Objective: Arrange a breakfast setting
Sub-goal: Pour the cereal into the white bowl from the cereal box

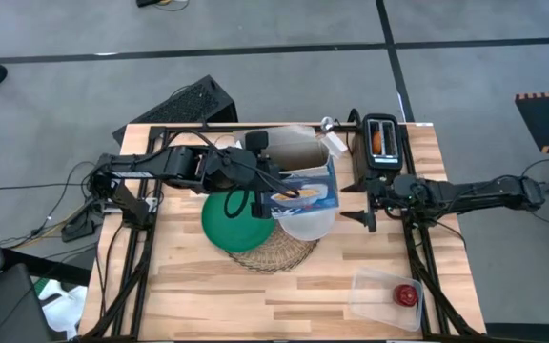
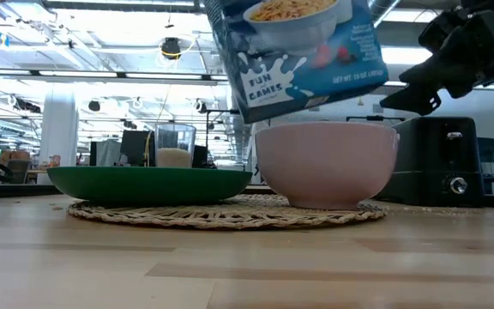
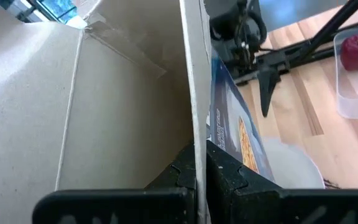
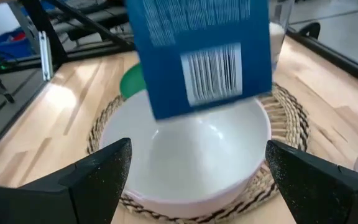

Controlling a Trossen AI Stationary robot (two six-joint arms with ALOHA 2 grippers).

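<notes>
A blue-white cereal carton (image 1: 305, 186) hangs tilted above the white bowl (image 4: 191, 155), with my left gripper (image 3: 196, 177) shut on it. The bowl and the green plate (image 1: 236, 221) sit side by side on the round woven mat (image 1: 276, 252). A clear glass (image 2: 175, 146) stands beyond the plate. My right gripper (image 4: 197, 180) is open to the right of the bowl, pointing at it and touching nothing. The red apple (image 1: 407, 293) lies in a clear tub. My left gripper pinches one wall of the open carton at its top edge (image 3: 194, 134), one finger inside the box and one outside on the printed face. The fingers come from the table's left, slanting down. The carton (image 2: 294, 51) is lifted clear, tilted, its bottom above the bowl.
A black toaster (image 1: 382, 141) stands at the far right with something orange-brown in a slot. The clear plastic tub (image 1: 381, 297) sits near the front right corner. Bare wood lies along the table's near edge and at the near left.
</notes>
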